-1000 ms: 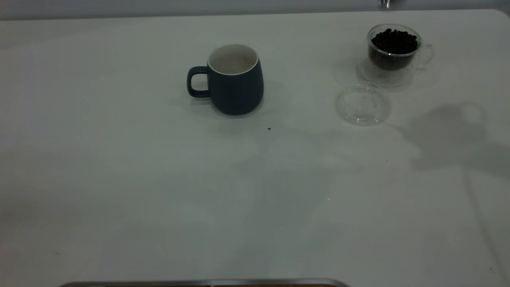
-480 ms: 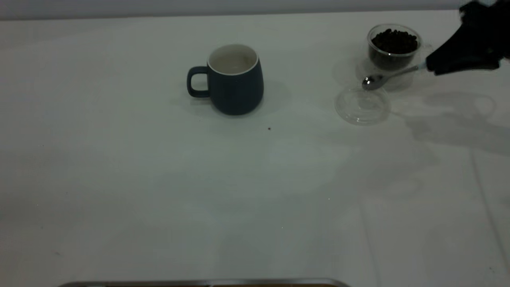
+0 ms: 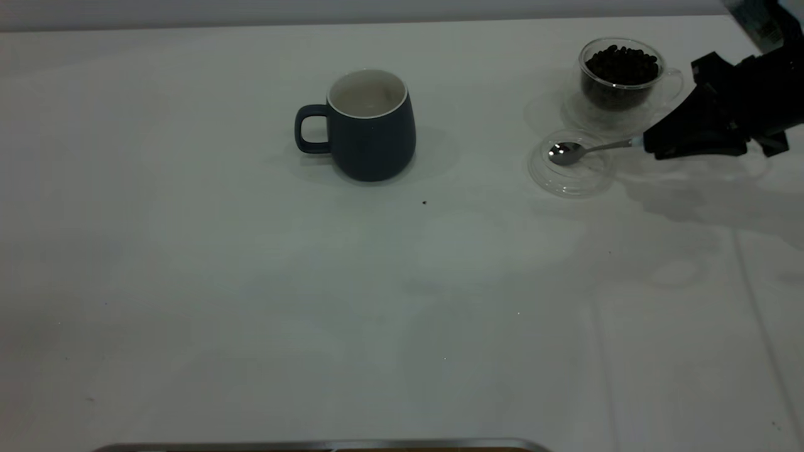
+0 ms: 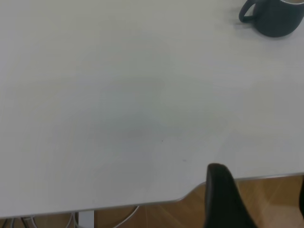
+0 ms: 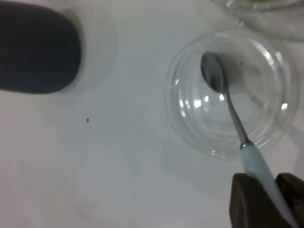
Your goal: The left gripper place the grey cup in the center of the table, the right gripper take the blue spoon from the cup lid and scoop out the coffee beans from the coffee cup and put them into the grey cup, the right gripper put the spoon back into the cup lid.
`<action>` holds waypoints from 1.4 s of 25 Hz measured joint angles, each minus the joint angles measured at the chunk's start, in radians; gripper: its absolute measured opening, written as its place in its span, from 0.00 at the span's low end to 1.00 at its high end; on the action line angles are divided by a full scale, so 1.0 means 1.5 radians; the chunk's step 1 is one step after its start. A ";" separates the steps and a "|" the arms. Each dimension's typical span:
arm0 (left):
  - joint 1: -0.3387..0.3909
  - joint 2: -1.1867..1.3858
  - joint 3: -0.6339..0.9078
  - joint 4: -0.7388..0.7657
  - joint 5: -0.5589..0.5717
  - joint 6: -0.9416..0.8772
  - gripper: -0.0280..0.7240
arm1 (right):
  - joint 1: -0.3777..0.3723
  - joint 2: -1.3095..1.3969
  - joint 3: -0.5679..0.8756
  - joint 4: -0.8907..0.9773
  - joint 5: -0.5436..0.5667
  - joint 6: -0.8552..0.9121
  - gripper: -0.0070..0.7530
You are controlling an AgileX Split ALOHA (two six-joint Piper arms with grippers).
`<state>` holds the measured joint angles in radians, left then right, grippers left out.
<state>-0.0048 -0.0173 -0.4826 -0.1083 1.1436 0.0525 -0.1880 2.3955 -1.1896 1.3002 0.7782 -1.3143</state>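
The grey cup (image 3: 370, 129) stands upright near the table's middle with its handle to the left; it also shows in the left wrist view (image 4: 275, 16) and the right wrist view (image 5: 35, 52). The glass coffee cup (image 3: 620, 75), full of beans, stands at the far right. In front of it lies the clear cup lid (image 3: 571, 168). My right gripper (image 3: 652, 145) is shut on the pale blue handle of the spoon (image 5: 254, 161), just right of the lid. The spoon's metal bowl (image 3: 564, 152) sits over the lid's inside. My left gripper (image 4: 261, 204) hangs open and empty beyond the table's edge.
One stray coffee bean (image 3: 424, 202) lies on the white table (image 3: 251, 282) in front of the grey cup. The table edge (image 4: 142, 203) runs close to the left gripper, with wooden floor beyond it.
The right gripper came into view from the right with the spoon. It moved down and left from beside the coffee cup, so the spoon's bowl is now over the lid.
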 joint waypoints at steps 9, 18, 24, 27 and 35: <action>0.000 0.000 0.000 0.000 0.000 0.000 0.64 | 0.041 0.010 0.000 -0.015 0.027 -0.052 0.16; 0.000 0.000 0.000 0.000 0.000 0.001 0.64 | 0.039 0.020 0.000 -0.012 0.019 -0.069 0.40; 0.000 0.000 0.000 0.000 0.000 0.001 0.64 | 0.039 0.020 0.000 0.015 0.016 -0.071 0.56; 0.000 0.000 0.000 0.000 0.000 0.001 0.64 | 0.039 0.015 0.000 0.013 0.015 -0.071 0.57; 0.000 0.000 0.000 0.000 0.000 0.001 0.64 | 0.064 -0.171 0.004 -0.115 0.016 0.067 0.58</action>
<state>-0.0048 -0.0173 -0.4826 -0.1083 1.1436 0.0535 -0.0926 2.1394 -1.1833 1.1280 0.8025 -1.2142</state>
